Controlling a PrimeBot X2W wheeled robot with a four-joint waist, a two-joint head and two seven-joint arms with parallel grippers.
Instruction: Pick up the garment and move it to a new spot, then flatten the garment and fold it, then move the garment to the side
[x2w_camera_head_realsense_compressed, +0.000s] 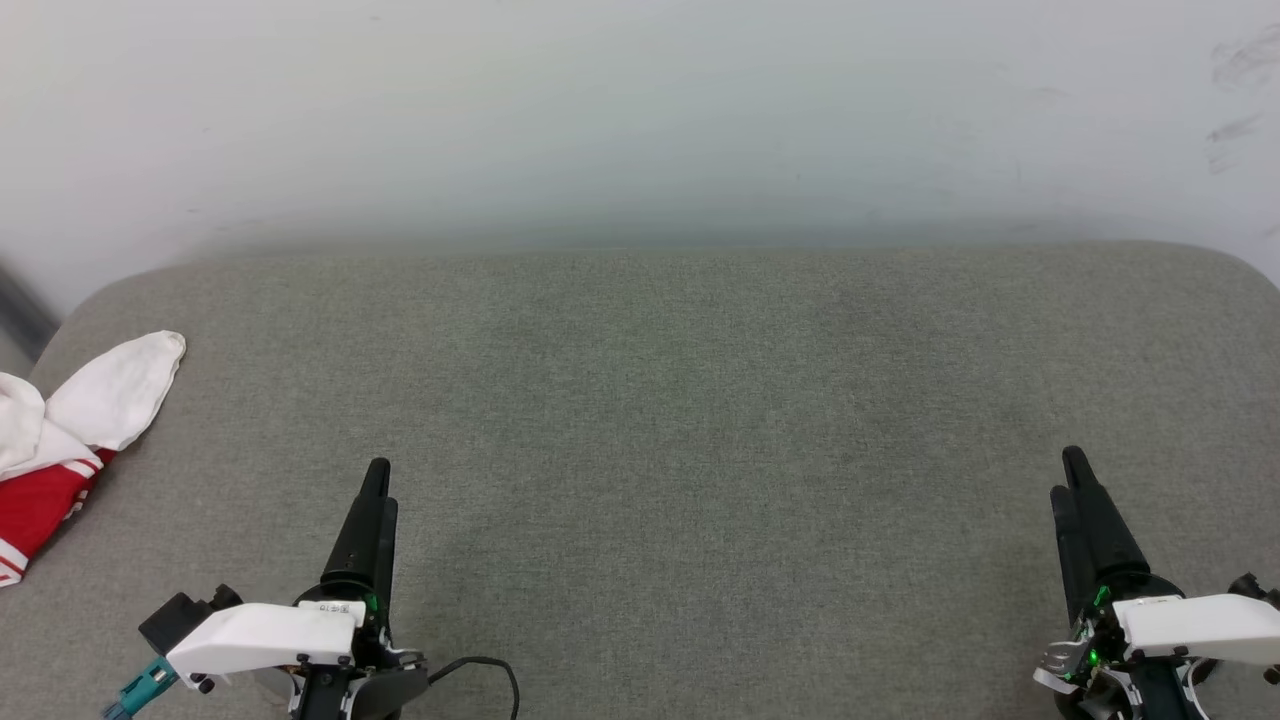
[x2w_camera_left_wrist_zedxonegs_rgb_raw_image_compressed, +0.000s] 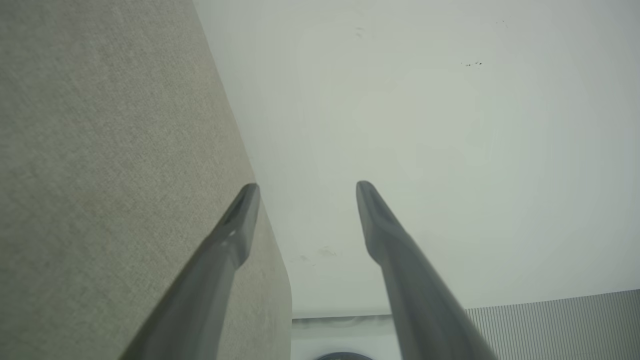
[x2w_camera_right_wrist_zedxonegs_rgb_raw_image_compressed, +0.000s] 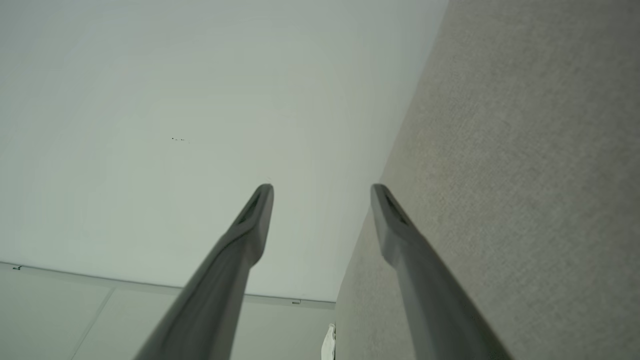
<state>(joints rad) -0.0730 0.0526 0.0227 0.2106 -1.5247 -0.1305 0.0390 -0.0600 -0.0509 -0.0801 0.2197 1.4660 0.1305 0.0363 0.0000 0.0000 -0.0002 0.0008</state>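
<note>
At the left edge of the table (x2w_camera_head_realsense_compressed: 700, 420), the garment (x2w_camera_head_realsense_compressed: 60, 440) is lying bunched; I'm holding left gripper (x2w_camera_head_realsense_compressed: 384, 483) and right gripper (x2w_camera_head_realsense_compressed: 1066, 472) fingers parted, empty.

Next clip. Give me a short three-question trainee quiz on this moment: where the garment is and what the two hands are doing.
1. True or false: the garment lies at the robot's left side of the grey padded surface, touched by neither hand.
2. Pick one. The left hand is: A) shut on the garment; B) open and empty; C) shut and empty.
3. Fill the gap: in the right wrist view, the fingers of the right hand stand ___, with nothing between them.

Key: 1 true; 2 B; 3 apart.
</note>
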